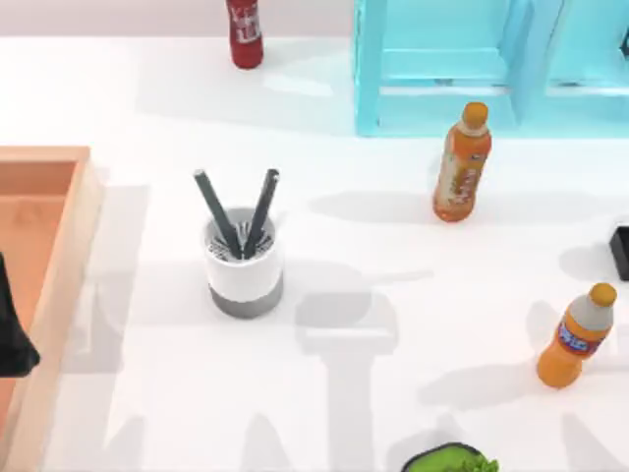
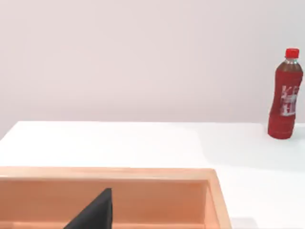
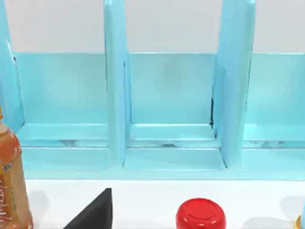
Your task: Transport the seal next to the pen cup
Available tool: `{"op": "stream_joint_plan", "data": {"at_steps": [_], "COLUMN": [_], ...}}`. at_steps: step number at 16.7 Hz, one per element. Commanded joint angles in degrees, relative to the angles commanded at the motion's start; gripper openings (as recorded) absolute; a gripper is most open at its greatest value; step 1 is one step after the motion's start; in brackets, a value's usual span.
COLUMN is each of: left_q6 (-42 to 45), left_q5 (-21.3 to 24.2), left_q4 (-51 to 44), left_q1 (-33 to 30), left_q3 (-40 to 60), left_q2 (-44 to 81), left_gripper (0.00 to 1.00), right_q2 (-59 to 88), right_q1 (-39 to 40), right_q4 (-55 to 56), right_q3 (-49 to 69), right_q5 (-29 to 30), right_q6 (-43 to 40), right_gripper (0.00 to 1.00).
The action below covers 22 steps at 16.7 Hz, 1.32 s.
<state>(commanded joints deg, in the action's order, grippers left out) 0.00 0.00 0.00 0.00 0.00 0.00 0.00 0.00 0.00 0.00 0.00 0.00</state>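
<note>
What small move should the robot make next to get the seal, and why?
Probably ease the right gripper toward the seal: its red knob sits close ahead in the right wrist view, before the blue rack, not yet held. The pen cup waits left of centre; the left gripper is parked over the tray.

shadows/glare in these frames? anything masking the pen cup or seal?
Top view: soft grey arm shadows fall on the table beside the pen cup, none covering it; no glare. Right wrist view: the seal evenly lit, its red knob cut by the frame edge. Left wrist view: flat lighting.
</note>
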Motion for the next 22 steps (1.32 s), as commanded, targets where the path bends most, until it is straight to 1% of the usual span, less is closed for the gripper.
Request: {"op": "stream_joint_plan", "data": {"at_steps": [4, 8, 12, 22], "left_q6": [0.0, 0.0, 0.0, 0.0], "left_q5": [0.0, 0.0, 0.0, 0.0], "left_q4": [0.0, 0.0, 0.0, 0.0], "left_q1": [0.0, 0.0, 0.0, 0.0], "left_q3": [0.0, 0.0, 0.0, 0.0], "left_q2": [0.0, 0.0, 0.0, 0.0], "left_gripper": [1.0, 1.0, 1.0, 1.0], "right_q2": [1.75, 12.54, 31.94, 91.0], "right_q1": [-0.04, -0.23, -0.53, -1.37], "right_q4": [-1.59, -10.26, -23.8, -62.0], "right_q3": [1.7, 12.13, 30.09, 82.17], "right_q5": [0.0, 0.01, 0.03, 0.09], "right_q6": [-0.02, -0.1, -0.24, -0.61], "right_gripper": [1.0, 1.0, 1.0, 1.0]}}
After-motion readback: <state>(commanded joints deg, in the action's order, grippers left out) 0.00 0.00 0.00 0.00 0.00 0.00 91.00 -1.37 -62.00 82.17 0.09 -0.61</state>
